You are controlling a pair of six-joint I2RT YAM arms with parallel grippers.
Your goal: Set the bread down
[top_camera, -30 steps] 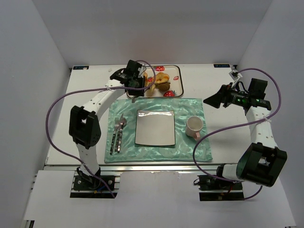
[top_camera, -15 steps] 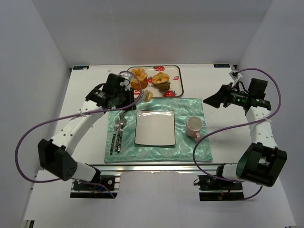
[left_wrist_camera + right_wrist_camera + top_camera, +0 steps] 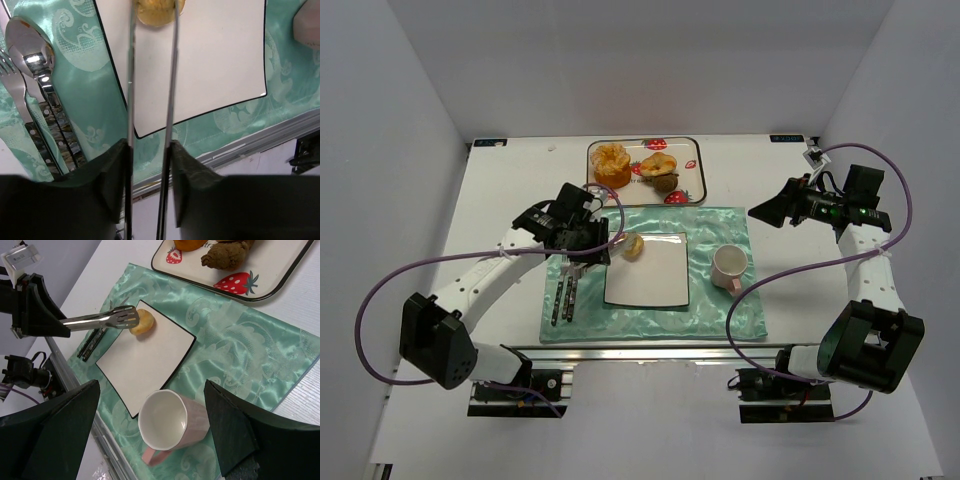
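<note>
My left gripper (image 3: pixel 584 238) is partly open, holding metal tongs (image 3: pixel 131 80). The tongs' tips pinch a small round piece of bread (image 3: pixel 632 246) at the far left corner of the white square plate (image 3: pixel 650 280). The left wrist view shows the bread (image 3: pixel 156 10) between the two tong arms over the plate (image 3: pixel 210 60). The right wrist view shows the bread (image 3: pixel 140 321), the tongs (image 3: pixel 100 319) and the plate (image 3: pixel 145 360). I cannot tell if the bread touches the plate. My right gripper (image 3: pixel 766 212) is open and empty, high at the right.
A strawberry-print tray (image 3: pixel 692 168) at the back holds more pastries (image 3: pixel 611 160). A pink cup (image 3: pixel 730 267) stands right of the plate on the green placemat (image 3: pixel 720 225). A fork and spoon (image 3: pixel 566 290) lie left of the plate.
My left arm has swung from the tray toward me. It has carried the bread in the tongs to the plate's far left corner. The right arm has not moved.
</note>
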